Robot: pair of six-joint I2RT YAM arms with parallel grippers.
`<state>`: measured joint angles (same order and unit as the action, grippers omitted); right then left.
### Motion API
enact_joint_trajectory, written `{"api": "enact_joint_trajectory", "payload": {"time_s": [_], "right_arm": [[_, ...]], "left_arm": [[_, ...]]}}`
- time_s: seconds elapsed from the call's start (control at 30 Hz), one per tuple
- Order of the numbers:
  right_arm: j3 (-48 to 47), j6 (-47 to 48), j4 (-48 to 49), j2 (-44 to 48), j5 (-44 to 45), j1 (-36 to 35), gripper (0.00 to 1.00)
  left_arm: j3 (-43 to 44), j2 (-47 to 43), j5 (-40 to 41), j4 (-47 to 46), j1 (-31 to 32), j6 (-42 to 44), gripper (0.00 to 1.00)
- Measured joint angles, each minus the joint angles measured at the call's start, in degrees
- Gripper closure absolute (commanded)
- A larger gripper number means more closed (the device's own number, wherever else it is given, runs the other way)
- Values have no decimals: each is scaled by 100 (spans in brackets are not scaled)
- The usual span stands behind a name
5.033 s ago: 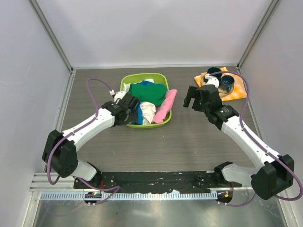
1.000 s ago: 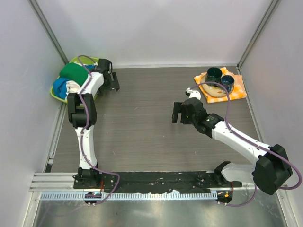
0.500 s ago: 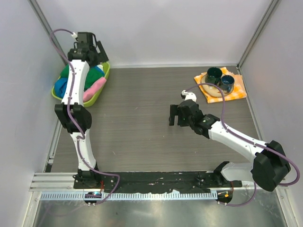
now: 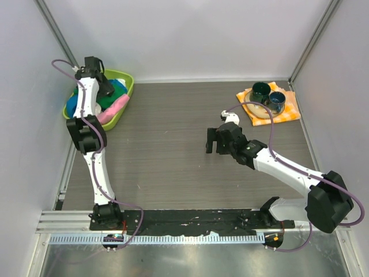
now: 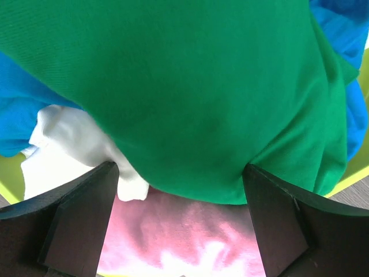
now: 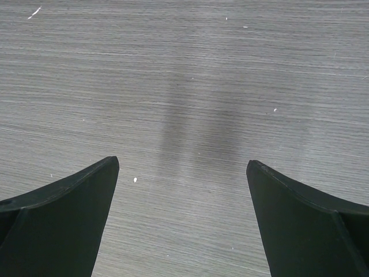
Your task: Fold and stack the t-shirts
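Two claws here, both spread wide with nothing in them. My left claw (image 5: pixel 180 170) is reaching down into the lime-green plastic basket (image 4: pixel 124 77) at the far left corner of the table (image 4: pixel 173 156). From the wrist camera, its fingers (image 5: pixel 75 225) sit either side of the lower edge of the green t-shirt (image 5: pixel 190 86). I honestly can't tell if the tips are touching the cloth or just hanging right over it.

The green t-shirt is bunched on top of the pile and fills most of that view. A blue t-shirt (image 5: pixel 17 121) pokes out from under it on both sides. A crumpled white t-shirt (image 5: pixel 63 150) is tucked by my left finger, and a pink t-shirt (image 5: pixel 173 242) lies closest to the camera. All four are piled in the basket, none folded.

My right claw (image 4: pixel 213 140) is well away from all that, out over the middle of the table, with only bare grey woodgrain between its fingers (image 6: pixel 63 219). Off in the far right corner is an orange-and-white checkered cloth (image 4: pixel 291 109) with two dark mugs (image 4: pixel 260 90) on it.
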<state>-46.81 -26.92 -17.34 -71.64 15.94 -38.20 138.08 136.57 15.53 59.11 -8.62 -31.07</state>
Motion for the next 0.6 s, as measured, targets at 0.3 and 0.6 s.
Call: {"api": "enact_joint_trajectory", "payload": {"time_s": [0.3,0.6], "right_arm": [[208,0,278,-216,-63,0,0],[282,-4,546,-474,-190,-50,0]], "left_arm": [[-17,-4,136,-173,116,2,20],[-146,-245,87,-450,175,4,17]]}}
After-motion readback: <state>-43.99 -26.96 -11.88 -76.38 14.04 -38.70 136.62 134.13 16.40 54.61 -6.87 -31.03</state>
